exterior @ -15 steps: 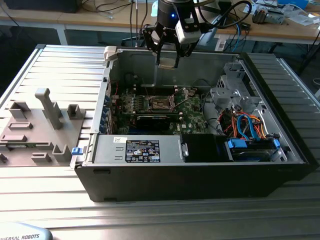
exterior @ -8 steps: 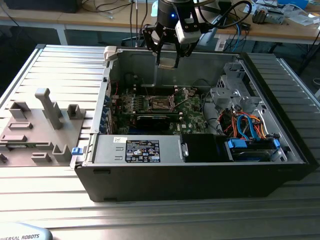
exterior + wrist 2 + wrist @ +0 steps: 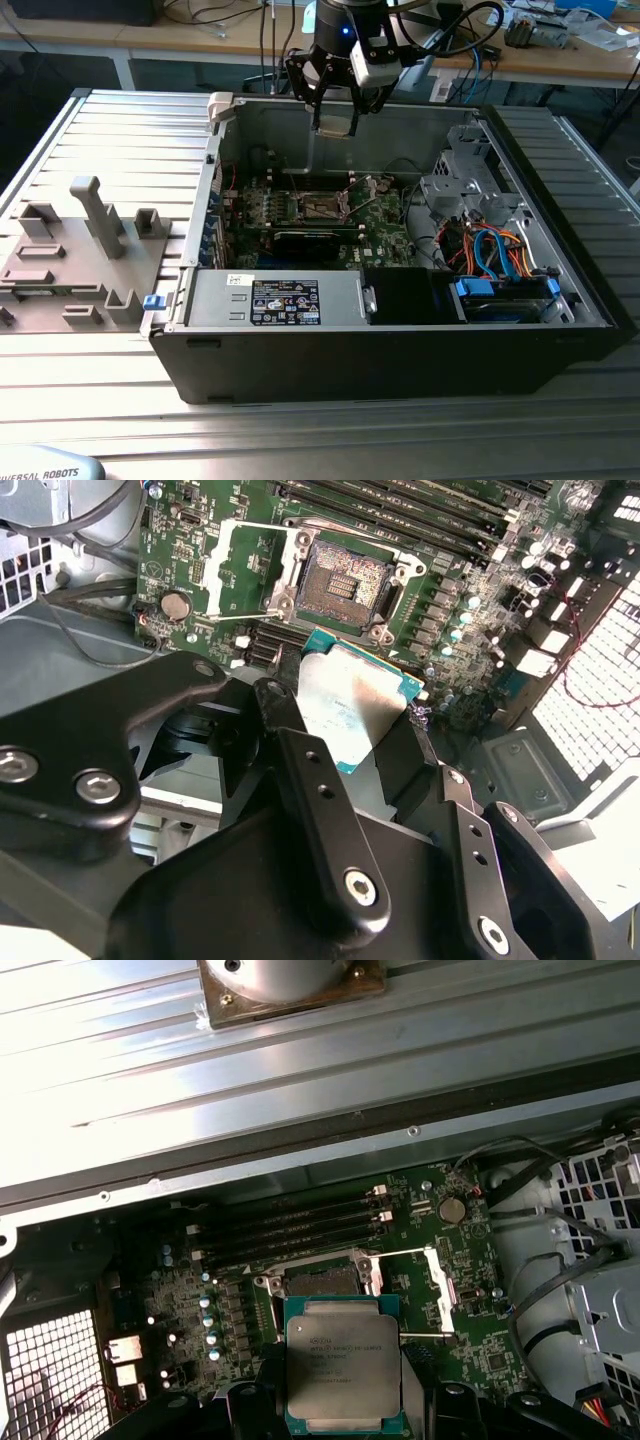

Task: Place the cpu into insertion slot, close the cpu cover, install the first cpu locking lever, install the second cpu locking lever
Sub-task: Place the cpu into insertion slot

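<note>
My gripper [image 3: 336,120] hangs over the back part of the open computer case [image 3: 400,350], above the green motherboard [image 3: 375,225]. It is shut on the cpu [image 3: 343,1365], a flat square chip with a silver-grey top and a green rim, held by its two side edges. The second wrist view shows the cpu [image 3: 350,705] between the black fingers [image 3: 300,770]. The insertion slot [image 3: 320,1280] lies bare below the chip, with its contact field exposed [image 3: 345,580]. The cpu cover [image 3: 245,570] is swung open beside the slot, and it is seen again as a silvery frame [image 3: 440,1295].
Long memory slots [image 3: 290,1230] run beside the slot, with a coin cell [image 3: 452,1210] near the cover. The case also holds a power supply [image 3: 285,300] and a drive cage with blue and orange cables [image 3: 500,270]. A grey fixture plate [image 3: 70,250] lies at the exterior view's left.
</note>
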Robot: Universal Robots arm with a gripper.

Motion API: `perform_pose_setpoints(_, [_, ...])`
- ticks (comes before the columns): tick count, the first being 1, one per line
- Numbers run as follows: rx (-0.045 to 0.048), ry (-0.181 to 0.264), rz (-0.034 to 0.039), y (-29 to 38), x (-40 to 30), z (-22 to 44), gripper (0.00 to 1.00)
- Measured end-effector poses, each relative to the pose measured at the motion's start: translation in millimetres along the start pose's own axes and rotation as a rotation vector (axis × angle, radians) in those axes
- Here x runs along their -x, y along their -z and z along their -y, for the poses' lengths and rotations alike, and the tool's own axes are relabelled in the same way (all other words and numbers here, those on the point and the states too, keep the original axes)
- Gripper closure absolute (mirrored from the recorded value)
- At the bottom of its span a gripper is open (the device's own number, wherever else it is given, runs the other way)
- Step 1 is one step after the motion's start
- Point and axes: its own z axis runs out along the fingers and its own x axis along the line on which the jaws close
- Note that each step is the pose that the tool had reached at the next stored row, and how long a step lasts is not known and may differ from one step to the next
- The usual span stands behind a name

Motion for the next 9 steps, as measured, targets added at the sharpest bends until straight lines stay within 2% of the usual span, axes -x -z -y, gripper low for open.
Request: perform_pose_setpoints(9, [0.0001,-0.004,0.0003,0.0,0.0,0.0,0.46])
